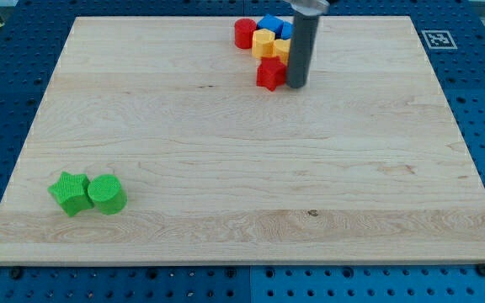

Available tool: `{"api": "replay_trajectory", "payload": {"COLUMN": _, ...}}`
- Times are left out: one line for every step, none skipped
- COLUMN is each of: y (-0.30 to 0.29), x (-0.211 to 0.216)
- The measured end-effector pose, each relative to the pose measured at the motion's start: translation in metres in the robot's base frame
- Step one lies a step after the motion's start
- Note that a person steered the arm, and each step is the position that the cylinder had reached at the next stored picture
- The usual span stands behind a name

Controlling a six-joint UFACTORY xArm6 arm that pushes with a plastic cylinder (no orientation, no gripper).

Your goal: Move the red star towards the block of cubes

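the red star (269,74) sits near the board's top edge, touching the cluster of blocks (266,38) above it, with my tip (297,85) just at its right side, a bare rod with no jaws, holding nothing.

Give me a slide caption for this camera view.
My tip sits right of the red star block, just below the clustered coloured blocks.

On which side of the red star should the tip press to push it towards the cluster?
Probably press the red star on its lower face, coming from the view's bottom. The cluster sits just above it, so an upward push closes in. My tip now stands at the star's right.
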State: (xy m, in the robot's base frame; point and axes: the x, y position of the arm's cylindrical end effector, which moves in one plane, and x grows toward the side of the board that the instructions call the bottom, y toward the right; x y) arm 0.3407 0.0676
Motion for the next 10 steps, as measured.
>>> {"api": "replay_trajectory", "payload": {"y": -0.032, "x": -0.019}}
{"api": "replay_trajectory", "payload": {"y": -0.044, "x": -0.009}}
{"api": "replay_trajectory", "payload": {"y": -0.043, "x": 0.037}}
{"api": "replay_trajectory", "payload": {"y": -0.068, "x": 0.048}}
{"api": "replay_trajectory", "payload": {"y": -0.096, "x": 0.028}}
{"api": "replay_trajectory", "payload": {"y": -0.096, "x": 0.012}}
{"api": "replay_trajectory", "payload": {"y": -0.096, "x": -0.004}}
{"api": "replay_trajectory", "payload": {"y": -0.096, "x": -0.013}}
{"api": "replay_trajectory", "payload": {"y": -0.096, "x": -0.025}}
{"api": "replay_trajectory", "payload": {"y": -0.096, "x": -0.037}}
